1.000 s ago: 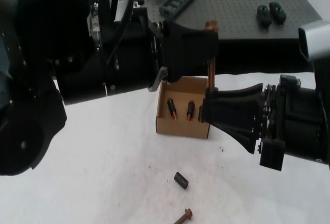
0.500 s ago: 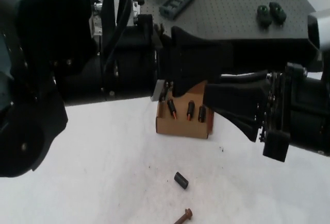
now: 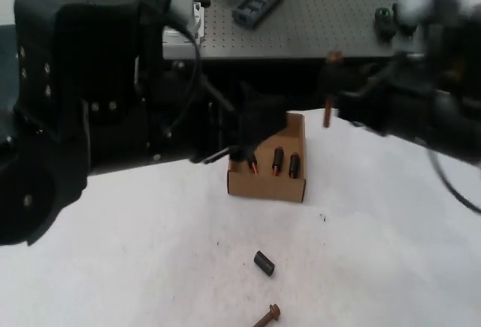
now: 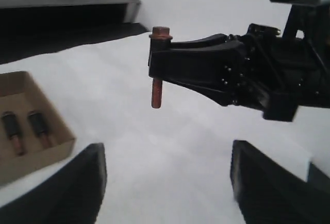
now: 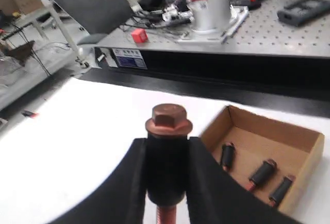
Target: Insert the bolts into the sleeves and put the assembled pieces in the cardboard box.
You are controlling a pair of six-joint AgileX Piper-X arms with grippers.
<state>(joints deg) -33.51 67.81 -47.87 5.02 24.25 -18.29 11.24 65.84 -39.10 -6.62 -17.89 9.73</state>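
My right gripper [image 5: 166, 177] is shut on a copper bolt [image 5: 168, 118] that stands upright with a black sleeve [image 5: 166, 170] around its shank. In the high view this bolt [image 3: 329, 94] hangs to the right of and above the cardboard box [image 3: 267, 183]. The left wrist view shows the right gripper [image 4: 157, 72] holding the bolt [image 4: 157, 87] over the white cloth. My left gripper [image 4: 167, 183] is open and holds nothing; it [image 3: 252, 128] sits by the box's left rear corner. Three assembled pieces [image 3: 276, 160] lie in the box [image 5: 304, 147]. A loose sleeve [image 3: 263, 263] and a loose bolt [image 3: 268, 316] lie on the cloth nearer the front.
White cloth [image 3: 150, 252] covers the near bench. Behind it lies a dark perforated plate [image 3: 338, 11] with a grey tray [image 3: 258, 2] and two small black parts [image 3: 394, 17]. A white robot base [image 5: 206, 2] and cables stand on the plate.
The two grippers, close together over the box, have parted. My right gripper drew back to the right with the bolt. My left gripper pulled back to the left and lower.
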